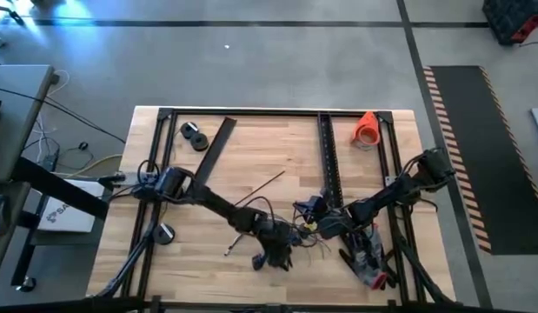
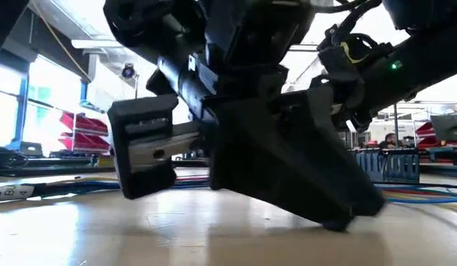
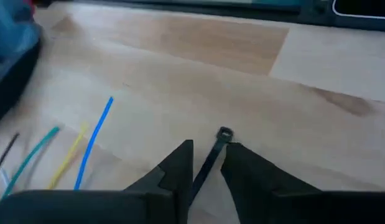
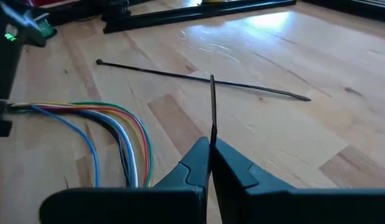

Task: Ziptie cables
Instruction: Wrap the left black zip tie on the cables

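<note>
1. The jaws of the left gripper point(image 3: 206, 163) are nearly closed on the head end of a thin black plastic zip tie point(image 3: 212, 158); its small square head pokes out just past the fingertips. The jaws of the right gripper point(image 4: 210, 155) are pressed together on a thin black strip that stands up from between them. This is judged to be the tail of the same tie, though the link is not shown.
2. Both grippers meet low over the wooden worktop point(image 1: 269, 156) near the middle of its front edge, just beside each other.
3. The cables point(image 4: 114, 124), a bunch of thin limp wires in blue, white, yellow, orange and green, lie flat on the wood just beside the right gripper; their coloured ends also show beside the left gripper in the left wrist view.
4. Whether the tie already passes around the bunch cannot be told.
5. The tail should be lined up squarely with the head's slot before being fed in, with both grips kept firm so the strip is not twisted.
6. A second black zip tie point(image 4: 201, 78) lies loose farther in from the front edge and should be left alone.
</note>
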### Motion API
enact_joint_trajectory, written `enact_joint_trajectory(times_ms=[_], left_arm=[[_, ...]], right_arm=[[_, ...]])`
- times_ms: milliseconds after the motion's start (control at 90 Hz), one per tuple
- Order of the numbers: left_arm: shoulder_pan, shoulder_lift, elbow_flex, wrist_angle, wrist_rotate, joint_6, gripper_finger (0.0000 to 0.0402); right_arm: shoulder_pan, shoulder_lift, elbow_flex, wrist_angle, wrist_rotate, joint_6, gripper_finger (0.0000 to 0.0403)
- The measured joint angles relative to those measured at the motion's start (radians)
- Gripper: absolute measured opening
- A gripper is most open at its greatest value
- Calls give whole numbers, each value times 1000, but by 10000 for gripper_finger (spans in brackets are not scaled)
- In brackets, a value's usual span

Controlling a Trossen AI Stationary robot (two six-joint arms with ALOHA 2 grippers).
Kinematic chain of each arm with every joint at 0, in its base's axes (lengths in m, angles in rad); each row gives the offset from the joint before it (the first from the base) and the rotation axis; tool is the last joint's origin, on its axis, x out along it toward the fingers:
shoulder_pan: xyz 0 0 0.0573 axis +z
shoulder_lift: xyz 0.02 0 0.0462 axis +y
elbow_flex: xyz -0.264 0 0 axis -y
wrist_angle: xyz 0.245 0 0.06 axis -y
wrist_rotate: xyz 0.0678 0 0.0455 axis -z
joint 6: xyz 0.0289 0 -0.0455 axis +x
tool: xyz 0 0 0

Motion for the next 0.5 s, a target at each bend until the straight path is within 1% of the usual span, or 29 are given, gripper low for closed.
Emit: enact_joint_trajectory(times_ms=[144, 256, 289, 344, 411, 500], left_arm=[[-1, 7, 15, -7, -6, 4, 70], [-3, 6, 15, -9, -28, -4, 34], [-6, 5, 15, -10, -43, -17, 19], [-12, 2, 15, -9, -76, -41, 7], [-21, -5, 15, -13, -114, -67, 6], [-42, -20, 13, -18, -198, -88, 2]], right_arm=[[0, 0, 0, 0, -2, 1, 0], [0, 0, 0, 0, -2, 1, 0], [0, 0, 0, 0, -2, 1, 0], [0, 0, 0, 0, -2, 0, 0], [0, 0, 0, 0, -2, 0, 0], [4, 0, 0, 0, 0, -2, 0]])
